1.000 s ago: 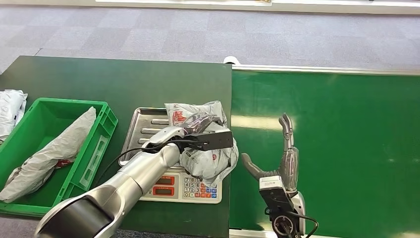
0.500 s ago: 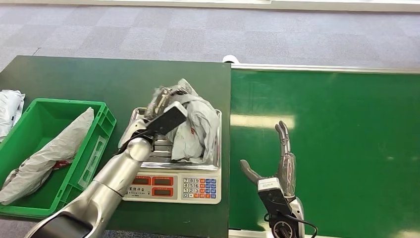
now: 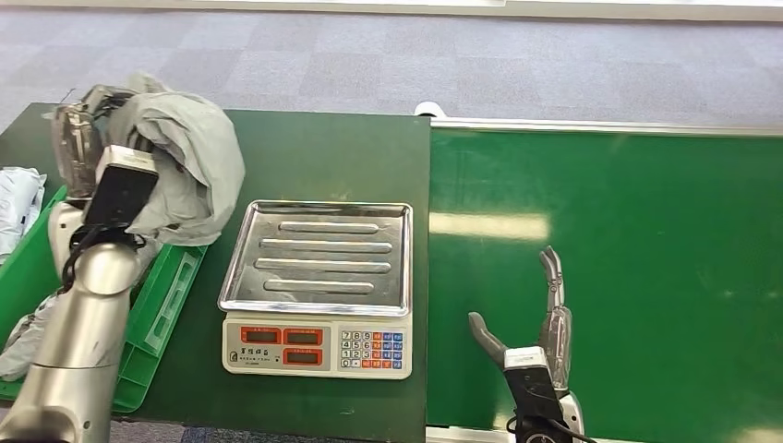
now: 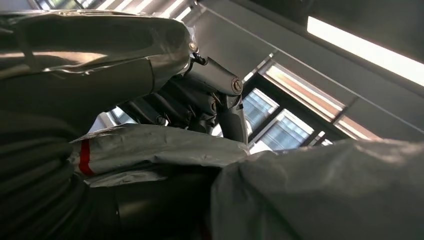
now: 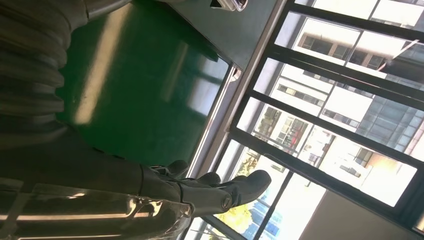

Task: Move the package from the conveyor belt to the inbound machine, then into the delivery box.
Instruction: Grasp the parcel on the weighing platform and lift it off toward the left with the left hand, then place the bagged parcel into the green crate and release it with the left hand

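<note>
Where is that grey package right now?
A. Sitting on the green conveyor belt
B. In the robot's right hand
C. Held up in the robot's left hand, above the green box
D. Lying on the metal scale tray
C: the left hand grips the grey package in the air over the green box, while the scale tray is bare and the right hand holds nothing.

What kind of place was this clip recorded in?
Probably a mock parcel-sorting station set up in an office-like room: a green conveyor belt, an electronic weighing scale on a dark table, and a green crate holding mail bags, with carpet tiles behind.
</note>
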{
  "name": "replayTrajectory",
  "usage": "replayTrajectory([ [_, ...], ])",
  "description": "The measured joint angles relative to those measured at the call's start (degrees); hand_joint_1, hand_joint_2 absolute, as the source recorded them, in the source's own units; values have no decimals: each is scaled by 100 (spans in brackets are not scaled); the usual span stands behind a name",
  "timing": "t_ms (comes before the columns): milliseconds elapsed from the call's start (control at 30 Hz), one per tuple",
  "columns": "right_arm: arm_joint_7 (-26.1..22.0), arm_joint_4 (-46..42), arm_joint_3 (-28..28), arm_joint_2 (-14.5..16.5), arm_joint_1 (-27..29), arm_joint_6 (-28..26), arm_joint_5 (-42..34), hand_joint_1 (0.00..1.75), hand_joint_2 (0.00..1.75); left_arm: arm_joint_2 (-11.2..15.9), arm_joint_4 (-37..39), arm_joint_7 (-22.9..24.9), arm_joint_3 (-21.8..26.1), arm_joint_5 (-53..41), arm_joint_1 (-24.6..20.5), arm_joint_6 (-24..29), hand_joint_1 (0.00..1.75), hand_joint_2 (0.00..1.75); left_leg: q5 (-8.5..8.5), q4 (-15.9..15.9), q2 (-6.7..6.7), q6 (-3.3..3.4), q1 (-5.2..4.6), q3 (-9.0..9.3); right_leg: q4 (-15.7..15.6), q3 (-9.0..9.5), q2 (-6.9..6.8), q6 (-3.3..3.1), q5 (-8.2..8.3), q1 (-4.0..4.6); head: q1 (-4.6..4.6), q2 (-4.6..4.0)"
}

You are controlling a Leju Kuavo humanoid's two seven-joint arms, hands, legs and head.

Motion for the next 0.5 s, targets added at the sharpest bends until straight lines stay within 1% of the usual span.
replayTrajectory([
  [100, -27, -77, -104, 19, 114, 79, -60, 0, 175, 521, 320, -115, 807, 68, 57, -42, 168, 175, 0, -1, 22, -3, 8, -1, 10, -20, 21, -5, -2, 8, -2, 0],
  [133, -41, -97, -137, 24, 148, 96, -68, 0, 175, 657, 446, -180, 1086, 89, 68, -61, 168, 175, 0, -1, 27, -4, 9, -3, 13, -27, 27, -6, -2, 9, -2, 0],
  [200, -61, -122, -182, 41, 188, 111, -70, 0, 175, 826, 610, -256, 1494, 88, 89, -89, 168, 175, 1, 0, 23, -6, 10, -10, 13, -32, 22, -6, -3, 9, -1, 0],
  [267, -69, -133, -205, 65, 196, 114, -70, 0, 175, 922, 705, -280, 1737, 36, 105, -103, 168, 175, 2, 0, 11, -6, 10, -15, 12, -28, 10, -6, -4, 9, 3, 0],
  [333, -72, -141, -217, 88, 199, 114, -70, 0, 175, 977, 766, -281, 1879, -4, 115, -106, 168, 175, 2, 0, 8, -6, 8, -17, 10, -24, 7, -6, -3, 7, 4, 0],
  [500, -73, -156, -234, 121, 206, 116, -70, 0, 175, 1035, 862, -272, 2023, -23, 124, -105, 164, 175, 2, 2, 7, -6, 3, -16, 8, -23, 9, -6, -1, 2, 2, 0],
])
